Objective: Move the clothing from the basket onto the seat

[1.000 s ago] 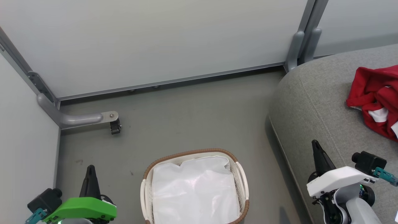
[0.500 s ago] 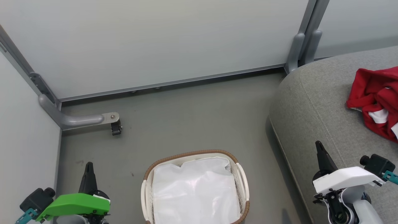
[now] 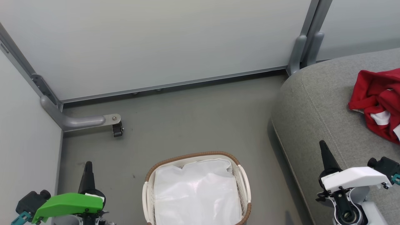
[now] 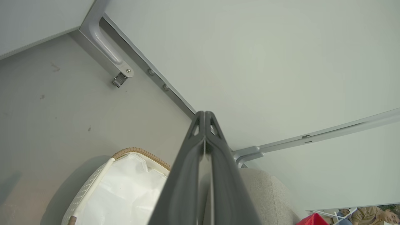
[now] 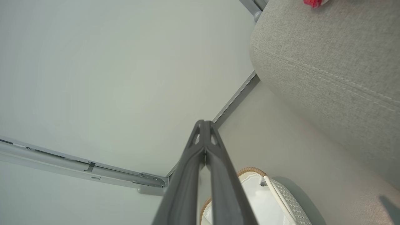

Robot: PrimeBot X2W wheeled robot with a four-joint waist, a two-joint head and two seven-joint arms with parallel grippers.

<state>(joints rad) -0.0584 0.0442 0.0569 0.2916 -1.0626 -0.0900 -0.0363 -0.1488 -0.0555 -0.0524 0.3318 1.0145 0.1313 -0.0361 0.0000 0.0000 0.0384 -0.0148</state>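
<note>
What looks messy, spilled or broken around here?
The clothing lies in a crumpled heap on the seat, not folded. The basket stands upright on the floor, its white liner rumpled. Nothing looks spilled or broken.

Both arms sit low, one at each bottom corner of the head view. The left gripper (image 3: 88, 165) pokes almost straight up out of a bright green wrist cover (image 3: 67, 203), its two dark fingers pressed flat together with nothing between them. Same story for the left gripper (image 4: 204, 116) in the left wrist view: fingers meet at the tip, just a thin seam down the middle. The right gripper (image 3: 322, 146) comes up from a white wrist cover (image 3: 354, 178), tip leaning a bit left, also pinched closed and empty (image 5: 203, 123). The black left wrist camera (image 3: 29, 201) and right wrist camera (image 3: 382, 164) sit on the outer sides.
</note>
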